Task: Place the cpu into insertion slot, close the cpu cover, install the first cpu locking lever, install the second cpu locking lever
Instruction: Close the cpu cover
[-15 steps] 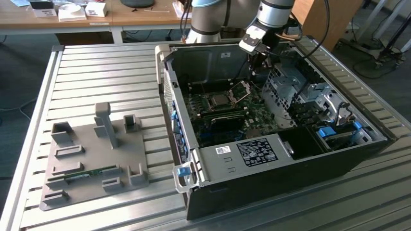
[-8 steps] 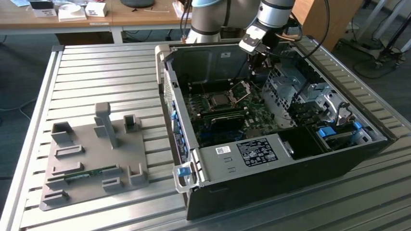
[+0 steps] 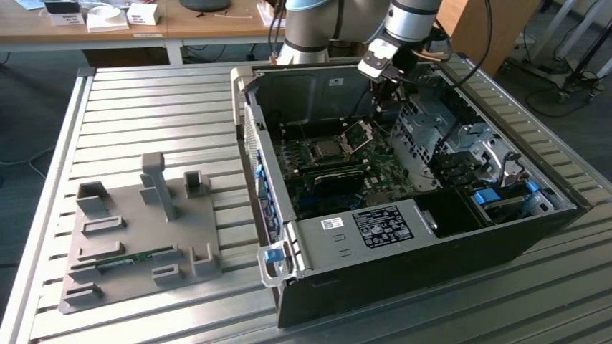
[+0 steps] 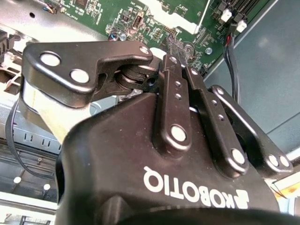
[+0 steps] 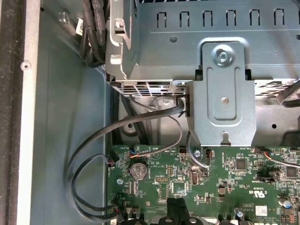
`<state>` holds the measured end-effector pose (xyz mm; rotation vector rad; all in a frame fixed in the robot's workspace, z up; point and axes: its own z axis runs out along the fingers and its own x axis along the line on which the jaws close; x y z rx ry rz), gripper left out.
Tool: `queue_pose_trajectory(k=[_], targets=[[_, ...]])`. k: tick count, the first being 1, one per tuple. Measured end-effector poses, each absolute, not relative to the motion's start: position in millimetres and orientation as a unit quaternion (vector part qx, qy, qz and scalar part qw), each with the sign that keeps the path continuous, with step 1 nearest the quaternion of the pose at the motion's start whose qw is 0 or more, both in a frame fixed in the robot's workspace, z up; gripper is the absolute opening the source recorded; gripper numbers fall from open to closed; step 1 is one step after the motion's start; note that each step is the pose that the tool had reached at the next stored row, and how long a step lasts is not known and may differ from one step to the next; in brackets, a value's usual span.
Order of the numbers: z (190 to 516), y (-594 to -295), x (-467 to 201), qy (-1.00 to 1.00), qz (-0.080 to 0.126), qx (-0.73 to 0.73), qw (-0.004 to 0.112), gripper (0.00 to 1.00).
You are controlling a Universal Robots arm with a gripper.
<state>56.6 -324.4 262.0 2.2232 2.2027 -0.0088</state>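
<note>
Hand [image 3: 385, 92] down inside the open computer case [image 3: 287, 236], above the green board's far edge, apart from the socket. Fingers [image 4: 171, 75] drawn narrow, tips together, nothing seen between them. Cpu [image 3: 328, 148] lying flat in the insertion slot [image 3: 312, 152], silver top up. Cpu cover [image 3: 360, 125] standing open, tilted up just beside it. Printed label [image 3: 383, 223] on the case's bracket; white lettering across the hand's black body. Case resting on the slatted surface [image 3: 143, 122].

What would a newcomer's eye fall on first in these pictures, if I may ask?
The open computer case on the slatted metal table dominates the exterior view, with the gripper reaching inside. On the green circuit board, the cpu cover stands tilted up beside the insertion slot. A grey fixture tray lies at the exterior view's left.
</note>
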Motion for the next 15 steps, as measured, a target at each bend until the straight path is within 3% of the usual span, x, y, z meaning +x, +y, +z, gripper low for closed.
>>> queue_pose_trajectory(k=[15], targets=[[255.4,-324.4,58.3,0.704,-0.002,0.71,0.007,0.1]])
